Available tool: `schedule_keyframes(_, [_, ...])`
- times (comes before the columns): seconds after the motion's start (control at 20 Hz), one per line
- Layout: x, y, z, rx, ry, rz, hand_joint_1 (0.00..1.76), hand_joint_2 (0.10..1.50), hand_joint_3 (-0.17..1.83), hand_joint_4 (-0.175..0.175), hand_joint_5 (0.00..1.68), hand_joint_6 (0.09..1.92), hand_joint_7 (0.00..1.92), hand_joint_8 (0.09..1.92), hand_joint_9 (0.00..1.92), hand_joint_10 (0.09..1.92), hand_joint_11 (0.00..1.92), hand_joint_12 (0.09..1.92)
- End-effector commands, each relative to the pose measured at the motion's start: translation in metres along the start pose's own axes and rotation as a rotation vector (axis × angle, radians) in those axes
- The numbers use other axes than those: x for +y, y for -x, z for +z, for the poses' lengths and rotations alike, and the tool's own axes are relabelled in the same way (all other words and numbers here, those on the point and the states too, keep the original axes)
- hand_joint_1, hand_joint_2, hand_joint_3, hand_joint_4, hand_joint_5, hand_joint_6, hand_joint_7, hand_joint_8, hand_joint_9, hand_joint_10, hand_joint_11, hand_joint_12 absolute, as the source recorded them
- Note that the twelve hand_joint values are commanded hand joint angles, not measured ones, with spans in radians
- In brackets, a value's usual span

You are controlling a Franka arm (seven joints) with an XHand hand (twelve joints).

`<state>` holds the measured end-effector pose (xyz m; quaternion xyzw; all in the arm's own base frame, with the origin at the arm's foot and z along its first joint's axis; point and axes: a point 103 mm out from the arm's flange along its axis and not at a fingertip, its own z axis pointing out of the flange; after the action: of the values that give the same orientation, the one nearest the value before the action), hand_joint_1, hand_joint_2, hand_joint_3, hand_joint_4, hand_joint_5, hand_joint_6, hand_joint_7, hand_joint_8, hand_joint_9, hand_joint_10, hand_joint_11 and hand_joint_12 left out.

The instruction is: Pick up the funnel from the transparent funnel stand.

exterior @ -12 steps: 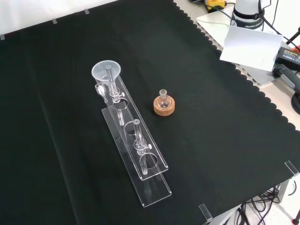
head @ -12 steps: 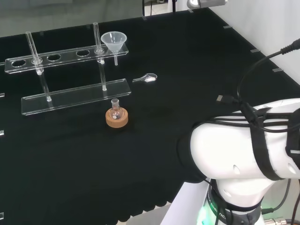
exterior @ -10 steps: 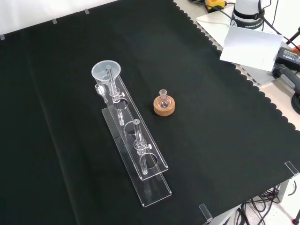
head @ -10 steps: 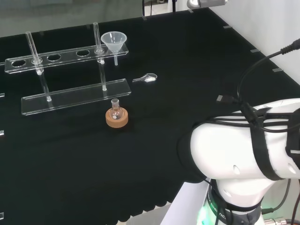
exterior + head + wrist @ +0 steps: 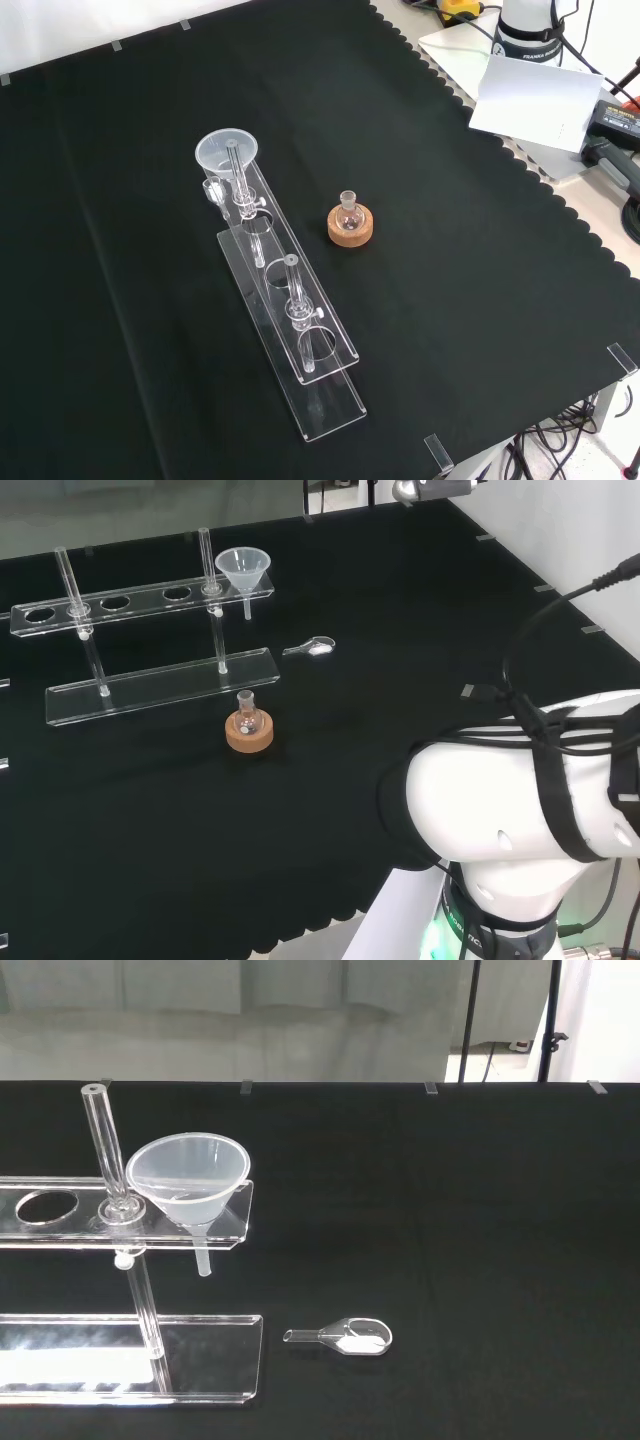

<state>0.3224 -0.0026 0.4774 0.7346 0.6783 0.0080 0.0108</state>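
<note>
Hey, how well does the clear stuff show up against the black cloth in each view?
Head view: clear plastic funnel reads pale and distinct. Front view: transparent funnel stand shows mainly by bright edges. Wrist view: funnel and small clear scoop look crisp.

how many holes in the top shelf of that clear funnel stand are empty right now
3. In the head view, the funnel stand has empty holes at its left end, middle-left and middle-right; the funnel fills the right-end one.

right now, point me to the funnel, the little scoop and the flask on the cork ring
funnel (image 5: 188, 1178), wrist view, on the cone's inner wall
scoop (image 5: 360, 1338), wrist view, on its bowl with white powder
flask (image 5: 248, 721), head view, on its round body above the cork ring (image 5: 250, 739)
</note>
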Motion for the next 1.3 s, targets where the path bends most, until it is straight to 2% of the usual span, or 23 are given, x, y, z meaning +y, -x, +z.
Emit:
schedule_keyframes(0.05, [-0.002, 0.006, -0.003, -0.001, -0.041, -0.004, 0.0, 1.3, 0.14, 0.035, 0.15, 0.09, 0.0, 0.2, 0.06, 0.66, 0.05, 1.37])
schedule_keyframes(0.3, [0.013, 0.006, 0.005, 0.004, -0.051, 0.013, 0.0, 1.3, 0.15, 0.034, 0.15, 0.09, 0.0, 0.2, 0.06, 0.66, 0.05, 1.37])
schedule_keyframes(0.65, [0.043, 0.006, 0.022, -0.041, -0.093, 0.024, 0.0, 1.3, 0.15, 0.031, 0.15, 0.09, 0.0, 0.2, 0.07, 0.66, 0.05, 1.37])
schedule_keyframes(1.05, [0.108, -0.003, 0.046, -0.035, -0.152, -0.018, 0.08, 1.26, 0.13, 0.024, 0.17, 0.09, 0.0, 0.22, 0.08, 0.65, 0.05, 1.37])
schedule_keyframes(1.3, [0.145, -0.004, 0.068, -0.042, -0.209, -0.023, 0.15, 1.2, 0.12, 0.019, 0.19, 0.09, 0.04, 0.27, 0.13, 0.66, 0.06, 1.38])
